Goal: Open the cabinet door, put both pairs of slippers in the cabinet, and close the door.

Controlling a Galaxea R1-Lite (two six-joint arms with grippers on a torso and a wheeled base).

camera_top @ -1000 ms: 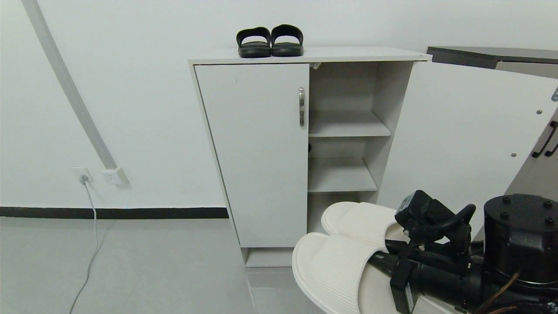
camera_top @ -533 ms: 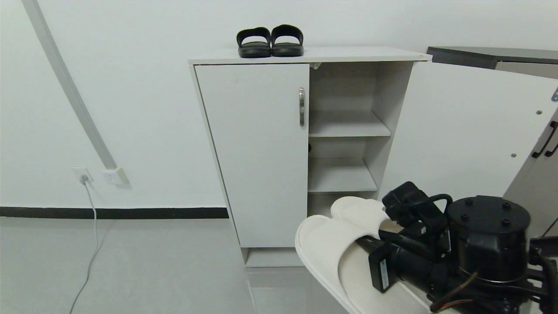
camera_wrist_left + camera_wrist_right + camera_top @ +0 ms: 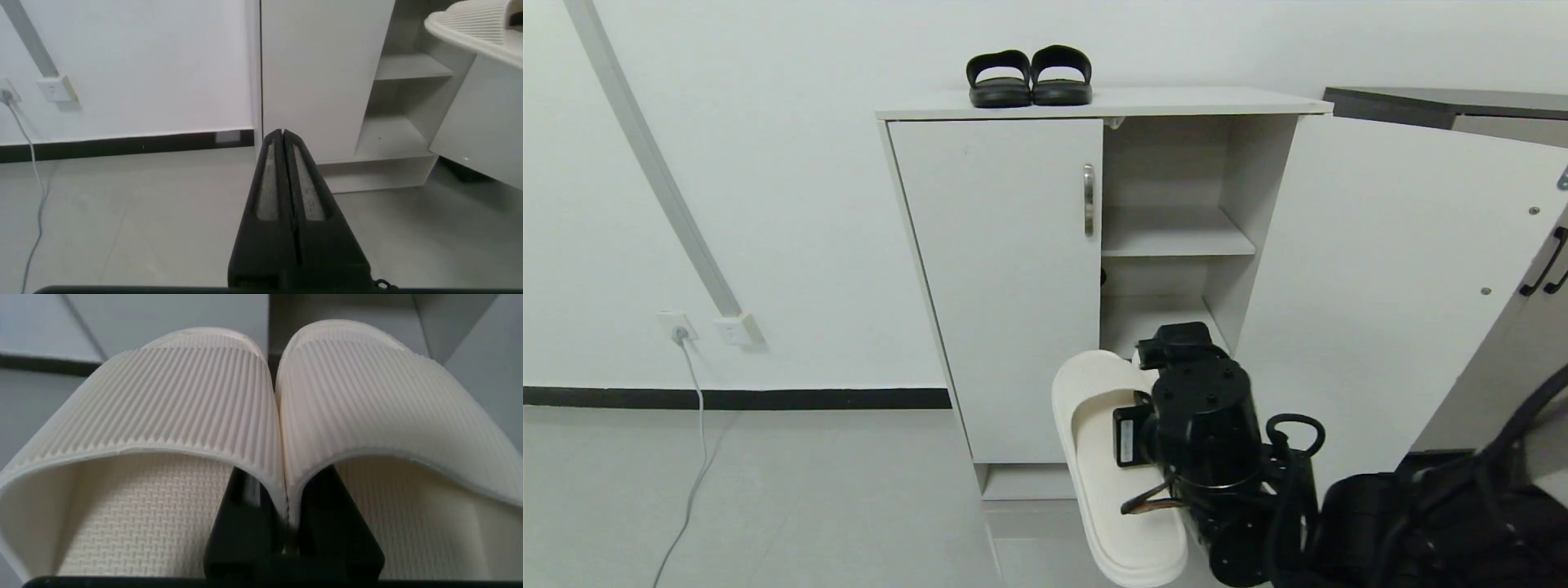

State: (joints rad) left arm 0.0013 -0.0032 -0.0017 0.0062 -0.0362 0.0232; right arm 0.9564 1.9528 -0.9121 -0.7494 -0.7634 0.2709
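— While our left gripper [image 3: 283, 192] hangs closed together, which step are we on?
— Loading the first pair. Black slippers [image 3: 1029, 77] sit at the cabinet [image 3: 996, 286] top's back edge. Our right gripper [image 3: 283, 527] clamps the white slippers [image 3: 1094, 433] before the middle shelf [image 3: 1131, 314], left of the open door [image 3: 1380, 269]. Neither pair is inside.
— Next?
— We likely push them onto that shelf.

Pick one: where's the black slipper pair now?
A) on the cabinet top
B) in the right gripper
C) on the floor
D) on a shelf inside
A: the black slippers sit on the cabinet top; the right gripper holds the white slippers.
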